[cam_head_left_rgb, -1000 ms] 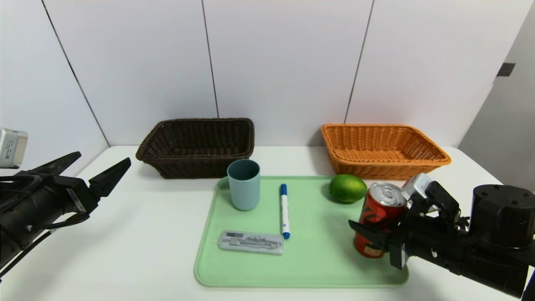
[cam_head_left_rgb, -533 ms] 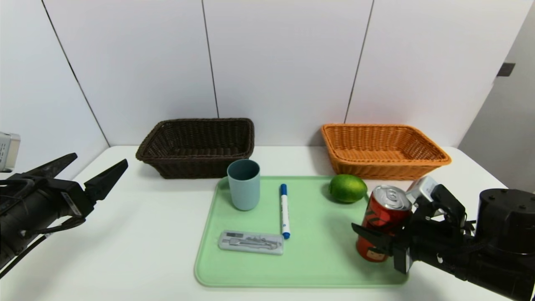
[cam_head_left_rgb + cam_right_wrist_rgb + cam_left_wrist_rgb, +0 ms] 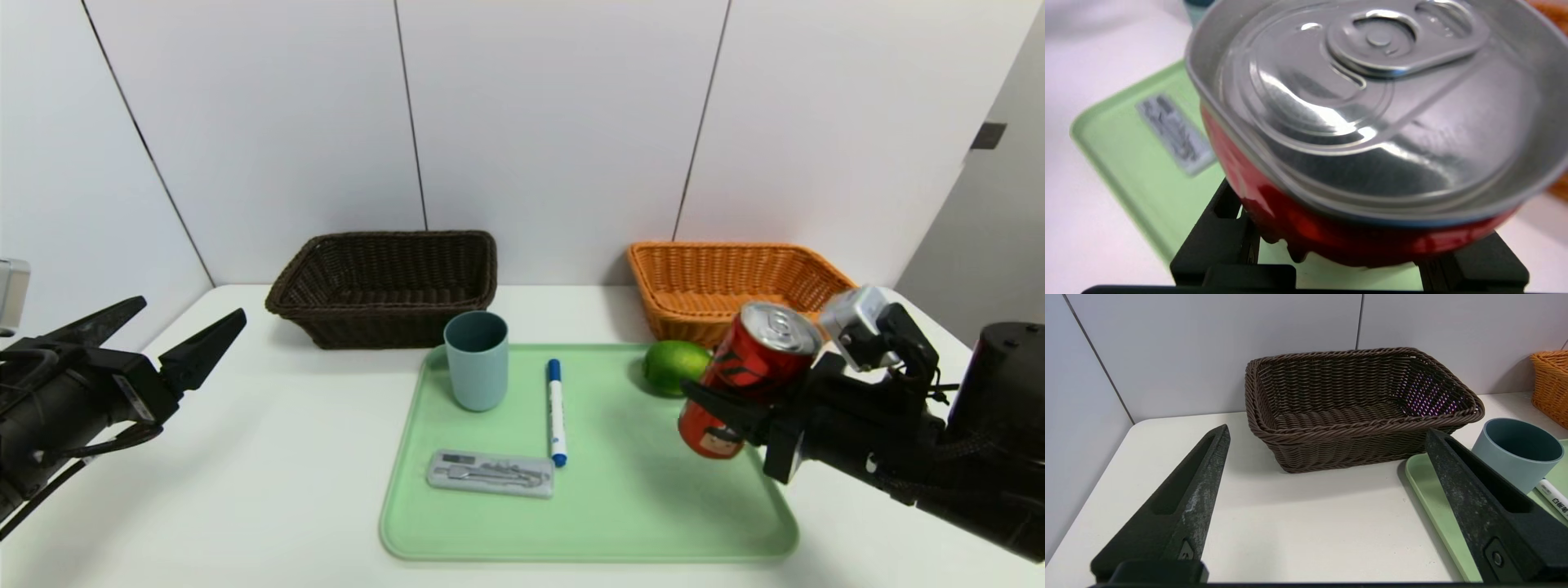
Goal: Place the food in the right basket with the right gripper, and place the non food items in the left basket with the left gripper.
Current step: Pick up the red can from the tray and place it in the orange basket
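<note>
Right claw (image 3: 718,408): clamped on the red soda can (image 3: 747,377); can is off the tray and tilted, top leaning toward 1 o'clock.
Can position: in the air over the tray's 3 o'clock edge, short of the orange basket (image 3: 694,282), which sits at about 12 o'clock from it.
Left claw (image 3: 175,339): mine too, idle, fingers spread wide, nothing between them; hovers over the desk (image 3: 269,457) at the 9 o'clock side, pointing at the brown basket (image 3: 384,286).
Done so far: nothing lies in either basket; first food item lifted, my reading.
Left to do, food: drop the can in the orange basket, then fetch the lime (image 3: 665,363) at the tray's 2 o'clock corner.
Left to do, non food: blue-grey cup (image 3: 476,359), marker (image 3: 556,412) and grey case (image 3: 490,474), all on the green tray (image 3: 620,506); all go to the brown basket.
Change vs. earlier frames: can stood on the tray with my right claw around it; now raised, more tilted, and it covers part of the lime. Left claw unchanged.
</note>
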`<state>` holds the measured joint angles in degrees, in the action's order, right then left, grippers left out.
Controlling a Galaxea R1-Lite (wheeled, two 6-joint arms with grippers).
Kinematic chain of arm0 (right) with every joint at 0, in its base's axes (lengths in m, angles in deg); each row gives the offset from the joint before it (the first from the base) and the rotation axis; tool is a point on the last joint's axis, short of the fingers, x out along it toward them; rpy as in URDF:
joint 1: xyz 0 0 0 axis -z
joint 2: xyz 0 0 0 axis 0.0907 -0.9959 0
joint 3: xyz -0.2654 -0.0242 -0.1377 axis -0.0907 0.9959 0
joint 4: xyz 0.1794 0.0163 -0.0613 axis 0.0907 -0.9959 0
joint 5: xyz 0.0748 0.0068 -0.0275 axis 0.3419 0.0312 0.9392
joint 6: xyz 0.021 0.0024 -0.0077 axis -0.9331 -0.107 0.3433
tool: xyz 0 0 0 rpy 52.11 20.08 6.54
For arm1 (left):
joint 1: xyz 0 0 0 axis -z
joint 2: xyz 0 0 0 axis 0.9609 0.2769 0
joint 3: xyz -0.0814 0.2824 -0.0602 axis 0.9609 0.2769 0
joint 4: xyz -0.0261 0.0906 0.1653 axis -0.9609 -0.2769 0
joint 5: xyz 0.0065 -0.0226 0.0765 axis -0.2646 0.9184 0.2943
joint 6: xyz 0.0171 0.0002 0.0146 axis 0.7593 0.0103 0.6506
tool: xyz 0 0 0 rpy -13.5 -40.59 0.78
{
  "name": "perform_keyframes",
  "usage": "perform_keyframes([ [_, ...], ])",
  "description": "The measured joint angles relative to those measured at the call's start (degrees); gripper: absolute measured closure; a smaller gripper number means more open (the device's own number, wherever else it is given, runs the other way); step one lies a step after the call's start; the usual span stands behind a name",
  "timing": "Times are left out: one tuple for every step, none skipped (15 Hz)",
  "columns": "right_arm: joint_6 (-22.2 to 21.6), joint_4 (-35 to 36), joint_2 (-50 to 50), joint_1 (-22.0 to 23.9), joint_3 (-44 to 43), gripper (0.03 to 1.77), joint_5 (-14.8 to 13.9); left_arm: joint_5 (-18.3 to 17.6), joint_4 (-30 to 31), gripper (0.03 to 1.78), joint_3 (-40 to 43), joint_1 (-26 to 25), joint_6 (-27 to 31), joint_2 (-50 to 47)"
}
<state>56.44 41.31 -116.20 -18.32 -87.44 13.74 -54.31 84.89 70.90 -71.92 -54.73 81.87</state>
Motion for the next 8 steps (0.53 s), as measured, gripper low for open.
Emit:
perform_keyframes([
  [0.1, -1.2, 0.1, 0.6, -2.4, 0.81, -0.9, 0.0, 0.0, 0.12, 0.0, 0.0, 0.0, 0.0],
  [0.1, -2.8, 0.2, 1.3, -4.8, 0.81, -1.2, -0.1, 0.0, 0.12, 0.0, 0.0, 0.1, 0.0],
  [0.1, -5.6, 0.3, 2.4, -7.8, 0.81, -1.5, -0.1, 0.0, 0.12, -0.1, 0.0, 0.2, 0.0],
  [0.2, -8.2, 0.3, 3.5, -11.0, 0.81, -1.6, -0.1, 0.0, 0.12, -0.2, 0.0, 0.2, 0.0],
  [0.2, -10.8, 0.3, 5.1, -14.7, 0.81, -1.7, -0.1, 0.0, 0.12, -0.4, 0.0, 0.2, 0.0],
  [0.4, -13.3, 0.1, 6.8, -18.1, 0.81, -1.7, -0.2, 0.0, 0.12, -0.5, 0.0, 0.2, 0.0],
  [0.9, -16.2, -0.3, 8.6, -21.5, 0.81, -1.8, -0.1, 0.0, 0.12, -0.6, 0.0, 0.2, 0.0],
  [1.4, -18.9, -0.9, 10.6, -24.8, 0.82, -1.8, -0.1, 0.0, 0.12, -0.7, 0.0, 0.1, 0.0],
])
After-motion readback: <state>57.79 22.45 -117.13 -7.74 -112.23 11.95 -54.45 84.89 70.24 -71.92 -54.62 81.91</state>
